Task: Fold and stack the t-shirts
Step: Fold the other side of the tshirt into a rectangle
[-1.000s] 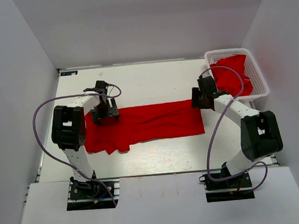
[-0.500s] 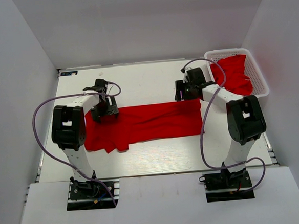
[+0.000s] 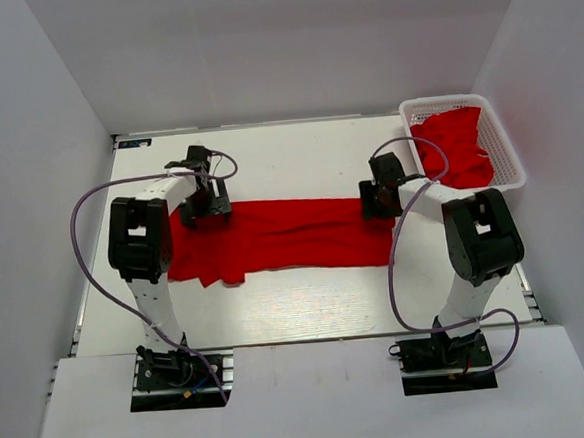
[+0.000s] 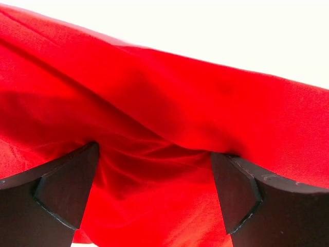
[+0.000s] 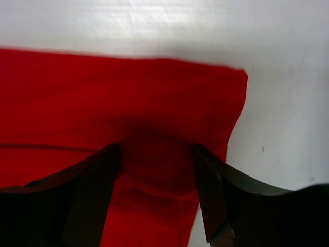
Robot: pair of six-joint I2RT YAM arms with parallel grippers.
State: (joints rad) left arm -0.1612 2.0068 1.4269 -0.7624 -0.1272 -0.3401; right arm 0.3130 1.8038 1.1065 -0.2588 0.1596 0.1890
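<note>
Stretching leftward from near the white basket (image 3: 444,100), the flattened t-shirt (image 3: 283,235) leaves bare table (image 3: 298,163) along both long edges. The left gripper (image 3: 206,210) points down at its far-from-basket end, jaws wide astride a fold. The right gripper (image 3: 376,198) stands parted over the basket-side corner. More t-shirts (image 3: 452,148) fill the basket.

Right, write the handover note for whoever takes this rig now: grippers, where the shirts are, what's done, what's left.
Left gripper: open, jaws astride a bunched fold at the left end of the spread t-shirt.
Right gripper: open, low over that shirt's far right corner.
The shirt lies as a long band across the table, with its left end rumpled.
More red cloth lies in the white basket, far right.
Done: one shirt out and laid across.
Left: finish folding it, then the rest; no stack in view.
</note>
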